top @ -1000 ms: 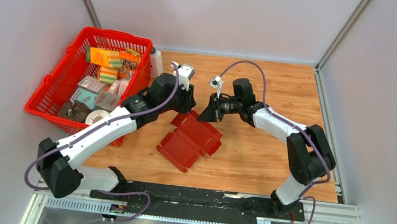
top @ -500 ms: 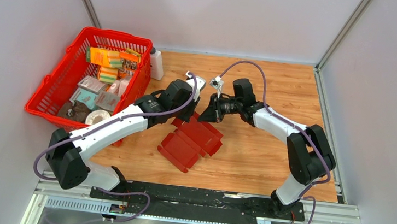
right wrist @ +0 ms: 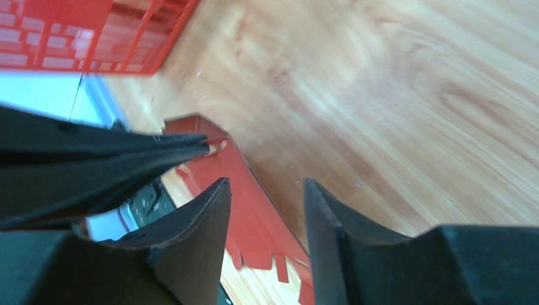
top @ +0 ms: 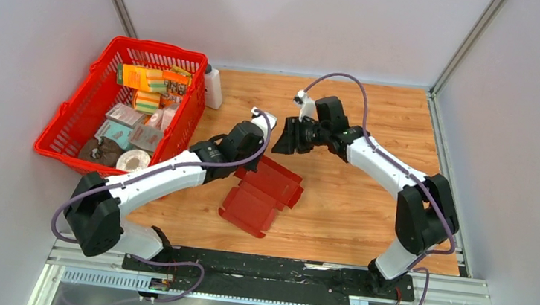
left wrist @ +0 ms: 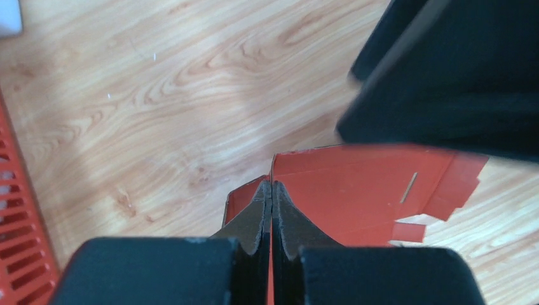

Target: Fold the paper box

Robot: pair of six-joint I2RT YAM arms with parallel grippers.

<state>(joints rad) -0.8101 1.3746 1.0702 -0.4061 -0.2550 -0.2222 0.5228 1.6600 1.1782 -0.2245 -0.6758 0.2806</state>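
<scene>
**Paper box pinched at its far edge, mid-desk**

The left fingers are pressed together on a thin upright edge of the dark red cardboard. A sliver of red shows between them in the left wrist view, and red panels spread to either side. One panel to the right carries a narrow slit and a row of notched tabs along its ragged end.

The right fingers are spread apart and hold nothing. In their own view, bare wood and one long strip of the sheet show in the gap between them. Seen from above, they hang just far and right of the sheet's far edge, near the left fingers and not touching the cardboard.

The sheet is only partly folded. It is held above the wooden desk near the middle, with one panel nearer the arms' bases and the others angled away toward the far right. The left arm reaches in from the near left and the right arm arcs in from the near right, so the two wrists meet above the sheet.

At the far left stands a red mesh basket filled with printed packages. A white bottle stands just beside its right wall.
</scene>
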